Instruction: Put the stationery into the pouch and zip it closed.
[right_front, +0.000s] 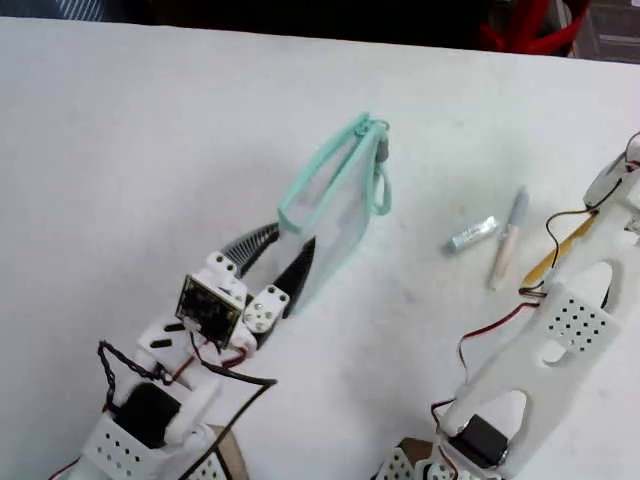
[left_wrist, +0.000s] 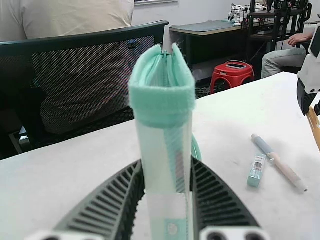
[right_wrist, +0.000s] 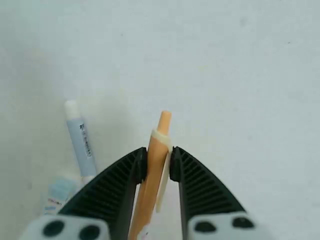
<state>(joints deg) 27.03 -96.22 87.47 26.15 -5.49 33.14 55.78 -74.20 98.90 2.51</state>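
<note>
A clear pouch (right_front: 335, 205) with mint-green trim stands on its edge mid-table, its top slightly parted and the zip pull (right_front: 381, 146) at the far end. My left gripper (right_front: 278, 262) is shut on the pouch's near end; the left wrist view shows the pouch (left_wrist: 164, 100) squeezed between the ribbed fingers (left_wrist: 215, 195). My right gripper (right_wrist: 157, 155) is shut on an orange pen (right_wrist: 152, 175) just above the table. That pen (right_front: 560, 252) is at the right side of the high view. A grey-capped marker (right_front: 508, 240) and a small tube (right_front: 472, 234) lie beside it.
The marker (left_wrist: 280, 162) and small tube (left_wrist: 256, 170) lie right of the pouch in the left wrist view. The table's far edge (right_front: 300, 38) runs along the back, with a chair (left_wrist: 75, 65) and a red stool (left_wrist: 231, 73) beyond it.
</note>
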